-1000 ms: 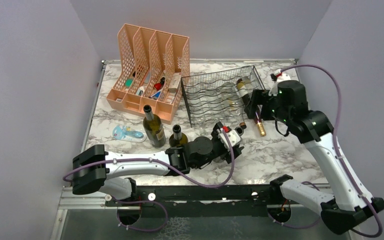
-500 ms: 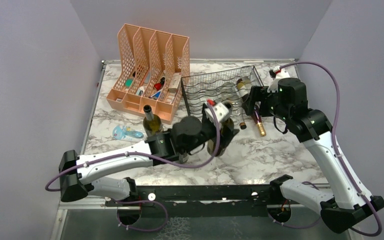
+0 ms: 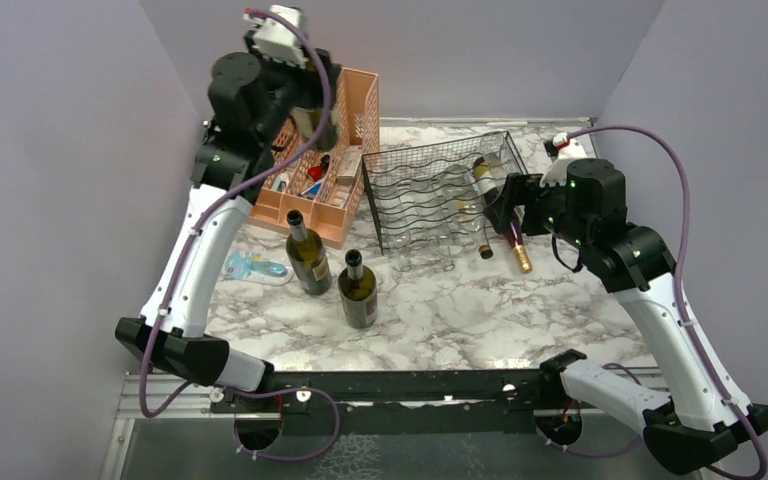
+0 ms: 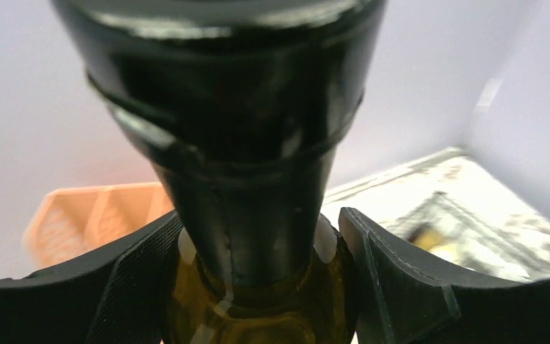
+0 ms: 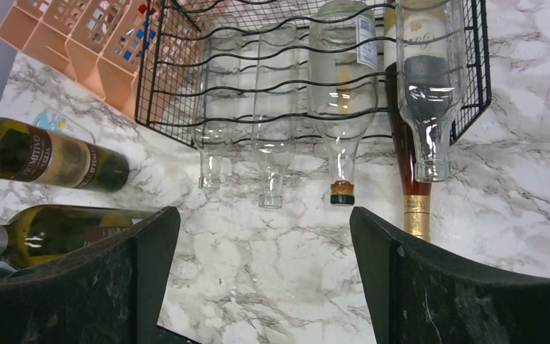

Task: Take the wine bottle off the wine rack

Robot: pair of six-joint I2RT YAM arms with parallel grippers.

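The wine rack point(image 3: 438, 190) is a low black wire tray at the back right, also in the right wrist view point(image 5: 308, 43). Several bottles lie in it: clear ones point(image 5: 336, 107) and an amber one with a gold foil neck point(image 5: 409, 179). My left gripper point(image 3: 310, 105) is raised high at the back left and is shut on the neck of a dark olive wine bottle point(image 4: 258, 308), which also shows in the top view point(image 3: 321, 128). My right gripper point(image 5: 263, 222) is open and empty, above the marble in front of the bottle necks point(image 3: 500, 205).
A peach file organiser point(image 3: 300, 150) with small items stands at the back left, under my raised left arm. Two dark wine bottles point(image 3: 307, 255) point(image 3: 358, 292) stand upright on the marble table point(image 3: 520, 310). A light blue item point(image 3: 255, 268) lies left of them.
My left arm has swung from low in front of the rack up and back to the left, high over the peach organiser, with a bottle in its grip. My right arm has hardly moved.
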